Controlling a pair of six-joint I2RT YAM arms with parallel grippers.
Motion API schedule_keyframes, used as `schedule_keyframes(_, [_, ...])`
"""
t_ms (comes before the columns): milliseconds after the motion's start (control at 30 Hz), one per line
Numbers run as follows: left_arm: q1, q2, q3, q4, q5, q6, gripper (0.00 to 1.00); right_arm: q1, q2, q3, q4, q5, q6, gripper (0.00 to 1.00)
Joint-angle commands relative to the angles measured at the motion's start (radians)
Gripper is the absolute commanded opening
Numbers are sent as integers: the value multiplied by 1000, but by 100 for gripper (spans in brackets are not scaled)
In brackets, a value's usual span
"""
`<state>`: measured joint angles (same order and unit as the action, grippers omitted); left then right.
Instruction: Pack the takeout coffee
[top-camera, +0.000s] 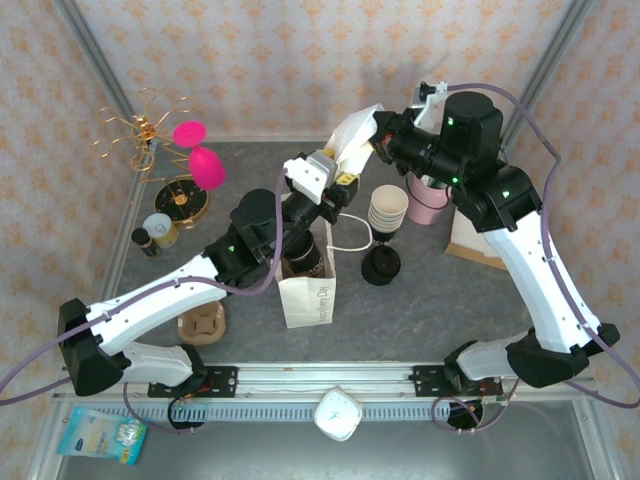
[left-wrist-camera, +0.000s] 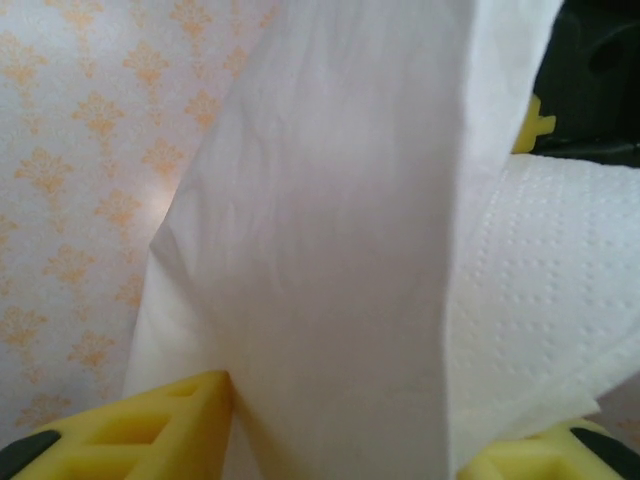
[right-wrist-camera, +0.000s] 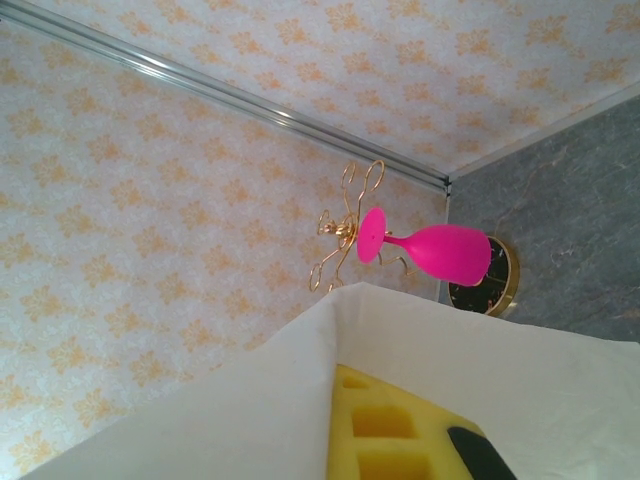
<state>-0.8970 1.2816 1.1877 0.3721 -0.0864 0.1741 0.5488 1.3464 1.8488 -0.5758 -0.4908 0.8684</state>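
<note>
Grey stone-look table (top-camera: 450, 290), patterned wallpaper behind. Your coffee (top-camera: 310, 262) sits inside the white paper bag (top-camera: 310, 298) at mid-table. Its dark lid shows in the bag's open mouth, partly hidden under your left arm.

Your left arm reaches from its base diagonally up and right, passing over the bag. The left gripper (top-camera: 345, 183) sits just beyond the bag, pointing toward the right gripper. A white napkin (top-camera: 357, 130) rises from it, and in the left wrist view the napkin runs down between the yellow fingers (left-wrist-camera: 170, 425). You cannot tell whether they pinch it.

Your right arm climbs from its base, bends high, and folds left. The right gripper (top-camera: 383, 143) meets the napkin's upper end. In the right wrist view the napkin drapes over one yellow finger (right-wrist-camera: 390, 430), so its grip cannot be judged either.

Just right of the bag stand a cup stack (top-camera: 388, 208), loose lids (top-camera: 381, 265), and a pink cup (top-camera: 428, 198). A pink glass hangs on a gold rack (top-camera: 145, 125) at the back left.
</note>
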Motion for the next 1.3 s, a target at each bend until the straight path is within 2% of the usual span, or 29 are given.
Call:
schedule_keyframes(0, [-7,8,21,53,22,-34,46,4,-29,-13,54,-11,19,0])
schedule_keyframes(133, [-12,16,11,121,9,-48,27,4,-35,-20,63,-8,23,0])
schedule_keyframes(233, [-12,28,20,118,-6,-65,13,4,-41,-32,75,-8,24,0])
schedule_keyframes(333, [-12,22,34,77,-4,-86,3,2,-39,-33,80,-22,13,0])
schedule_keyframes(433, [-14,4,80,-42,-37,-132,0,0,-30,-4,59,-6,-38,25])
schedule_keyframes(567, [-13,-39,189,-346,-91,-260,0,-1,-33,33,32,12,-165,56])
schedule_keyframes(700, [-13,-58,334,-693,-164,-515,0,-3,-63,24,-30,104,-306,78])
schedule_keyframes(800, [-20,-57,432,-927,-193,-673,0,-6,-120,-51,-27,164,-387,96])
schedule_keyframes(833, [-23,-60,452,-998,-199,-725,0,-8,-135,-66,-42,207,-399,99])
schedule_keyframes(900, [-28,-49,502,-1133,-214,-828,0,-10,-159,-101,-54,274,-421,100])
schedule_keyframes(1000, [-42,-20,549,-1281,-226,-913,0,-12,-191,-138,-77,352,-457,100])
schedule_keyframes(1133, [-42,2,547,-1395,-227,-978,0,-12,-218,-212,-79,416,-485,100])
schedule_keyframes(1267, [-42,42,545,-1438,-229,-986,0,-12,-243,-311,-35,409,-489,100])
